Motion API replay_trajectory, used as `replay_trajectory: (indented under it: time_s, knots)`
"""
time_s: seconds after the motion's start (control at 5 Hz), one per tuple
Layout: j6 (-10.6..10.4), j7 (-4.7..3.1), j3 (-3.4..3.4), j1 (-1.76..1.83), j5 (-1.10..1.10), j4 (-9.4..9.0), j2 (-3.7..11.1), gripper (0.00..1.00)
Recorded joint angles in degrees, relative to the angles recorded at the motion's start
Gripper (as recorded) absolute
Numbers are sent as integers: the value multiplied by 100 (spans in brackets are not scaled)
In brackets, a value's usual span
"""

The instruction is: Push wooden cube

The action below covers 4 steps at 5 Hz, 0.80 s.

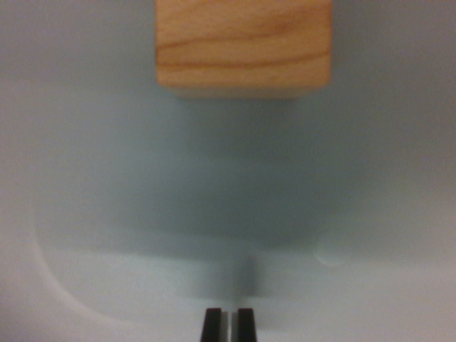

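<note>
- A pale, blue-grey surface point(107, 178) fills the wrist view. It is smooth, bare and softly blurred, with a faint curved lighter band near the lower left corner.
- A wooden cube point(244, 44) sits at the top centre of the view. It is light tan with darker grain lines running across it, and its upper part is cut off by the top edge.
- The cube rests on the surface, with a soft shadow spreading below it towards the camera.
- The gripper point(228, 325) shows only as two dark fingertips at the bottom centre, roughly in line with the cube.
- The two tips stand nearly together, with only a thin pale sliver between them, and they hold nothing. The view is blurred, so whether they are fully closed is hard to say.
- A broad stretch of bare surface lies between the fingertips and the cube, so they are well apart and not touching.
- Judged from this, the push has not begun. What remains is the approach to the cube, contact with its near face, and the push itself.
</note>
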Motion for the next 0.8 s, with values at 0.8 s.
replay_trajectory:
  time_s: [0.8]
  knots:
    - [53, -23, -22, -9, -19, 148, 96, 100]
